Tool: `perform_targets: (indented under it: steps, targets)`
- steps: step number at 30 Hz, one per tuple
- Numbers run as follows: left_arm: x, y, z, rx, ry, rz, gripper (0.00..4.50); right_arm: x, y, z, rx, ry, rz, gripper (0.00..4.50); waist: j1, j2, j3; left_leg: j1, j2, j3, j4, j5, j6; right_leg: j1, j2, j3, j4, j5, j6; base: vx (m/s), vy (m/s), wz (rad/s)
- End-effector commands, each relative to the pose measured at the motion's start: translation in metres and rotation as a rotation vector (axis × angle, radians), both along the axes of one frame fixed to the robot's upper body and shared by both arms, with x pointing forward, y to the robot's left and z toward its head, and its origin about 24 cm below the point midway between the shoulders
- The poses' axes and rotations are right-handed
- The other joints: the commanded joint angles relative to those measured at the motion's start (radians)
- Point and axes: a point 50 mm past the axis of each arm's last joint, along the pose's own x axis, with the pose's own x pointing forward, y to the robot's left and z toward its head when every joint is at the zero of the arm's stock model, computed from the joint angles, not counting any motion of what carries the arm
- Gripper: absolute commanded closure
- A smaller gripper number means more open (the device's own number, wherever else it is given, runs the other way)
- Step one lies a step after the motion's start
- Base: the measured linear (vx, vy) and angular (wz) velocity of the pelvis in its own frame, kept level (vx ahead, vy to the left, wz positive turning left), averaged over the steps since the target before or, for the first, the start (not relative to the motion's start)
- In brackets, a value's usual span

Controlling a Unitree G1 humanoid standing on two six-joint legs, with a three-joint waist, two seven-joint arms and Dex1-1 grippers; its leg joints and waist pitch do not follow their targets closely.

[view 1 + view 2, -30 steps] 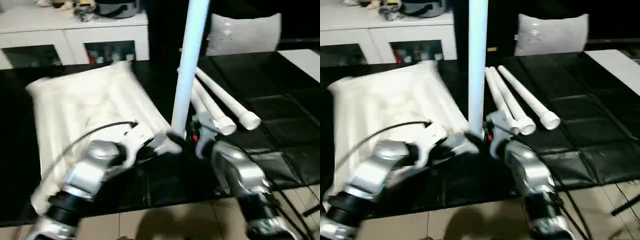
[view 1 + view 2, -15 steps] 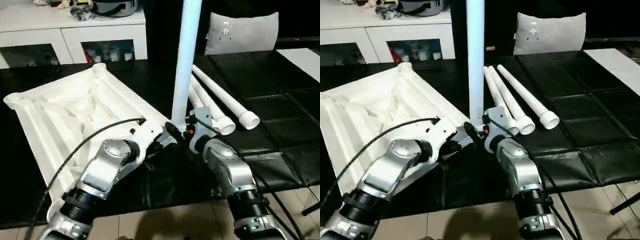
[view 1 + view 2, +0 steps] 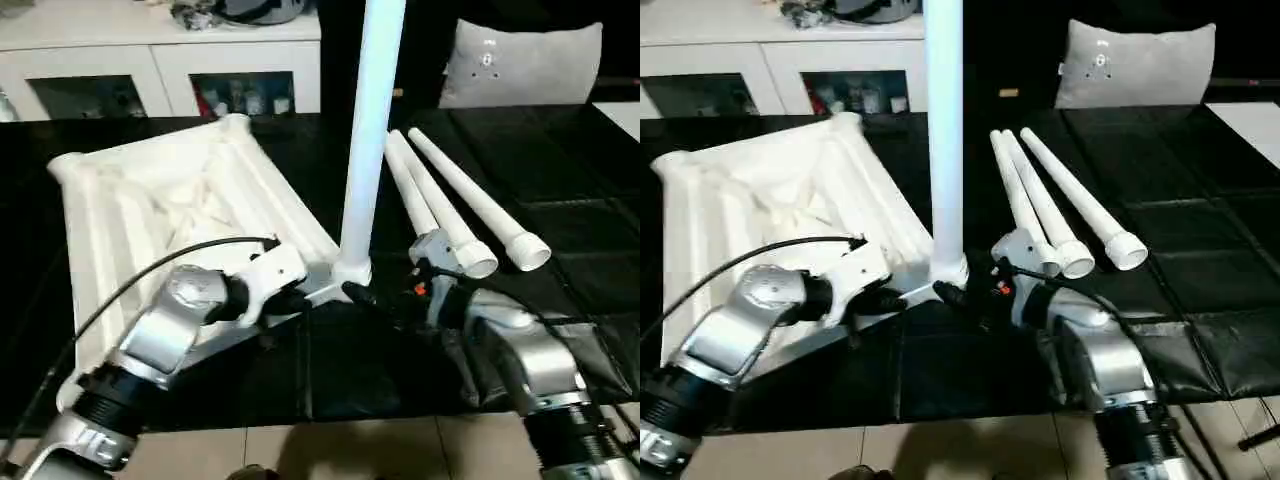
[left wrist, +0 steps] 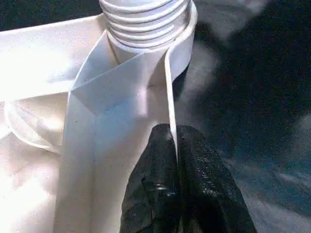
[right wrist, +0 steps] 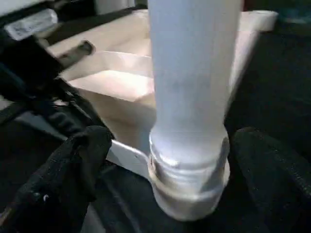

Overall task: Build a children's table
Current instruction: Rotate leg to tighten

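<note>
Upside down on the black worktop [image 3: 560, 200], left of centre: the table top [image 3: 150, 210], hollow, ribbed, probably light and stiff. One leg [image 3: 372, 130] upright in its near right corner socket; three spare legs [image 3: 465, 205] lying to the right. Smooth round plastic, likely slippery; best held low, near the thread. Left hand [image 4: 177, 194] pinched shut on the thin rim, plain in its wrist view. Right hand [image 5: 160, 189] wide, fingers either side of the leg, apparently not touching.

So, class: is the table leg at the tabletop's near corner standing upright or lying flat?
Upright: the leg rises straight from the tabletop's corner socket, unlike the three loose legs lying flat.
</note>
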Motion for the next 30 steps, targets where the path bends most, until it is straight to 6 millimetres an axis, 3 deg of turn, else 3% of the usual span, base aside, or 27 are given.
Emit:
perform_targets:
  steps: [1,9,10,18,30]
  targets:
    - [-0.003,-0.012,0.014,-0.019,-0.032,-0.173,4.50,0.001,-0.001,0.008,-0.033,-0.038,0.077,0.03,-0.004,0.008,-0.069,0.040,0.052,-0.021,-0.078,-0.331,0.005,0.033,-0.070,0.039,-0.085,-0.306,-0.200,0.000,0.000,0.00]
    - [-0.008,-0.003,0.011,0.044,0.006,-0.322,4.50,0.003,-0.006,0.007,-0.128,-0.024,0.249,0.03,0.003,0.002,-0.067,0.038,0.051,-0.022,-0.078,-0.350,-0.005,0.034,-0.074,0.041,-0.084,-0.328,-0.200,0.000,0.000,0.00]
    - [-0.007,-0.002,0.011,0.050,0.003,-0.327,4.50,0.002,-0.006,0.007,-0.131,-0.014,0.277,0.30,0.003,0.003,-0.068,0.035,0.051,-0.023,-0.078,-0.335,-0.001,0.037,-0.074,0.040,-0.081,-0.317,-0.202,0.000,0.000,0.00]
    - [-0.002,0.002,0.012,0.067,-0.009,-0.344,4.50,-0.002,-0.005,0.006,-0.147,0.027,0.391,0.81,0.003,-0.003,-0.074,0.031,0.052,-0.019,-0.072,-0.267,0.028,0.042,-0.073,0.039,-0.072,-0.237,-0.229,0.000,0.000,0.00]
    - [-0.002,0.004,0.011,0.068,-0.008,-0.349,4.50,-0.005,-0.009,0.003,-0.160,0.068,0.437,1.76,0.006,-0.008,-0.072,0.034,0.053,-0.018,-0.072,-0.273,0.025,0.039,-0.074,0.039,-0.076,-0.295,-0.217,0.000,0.000,0.00]
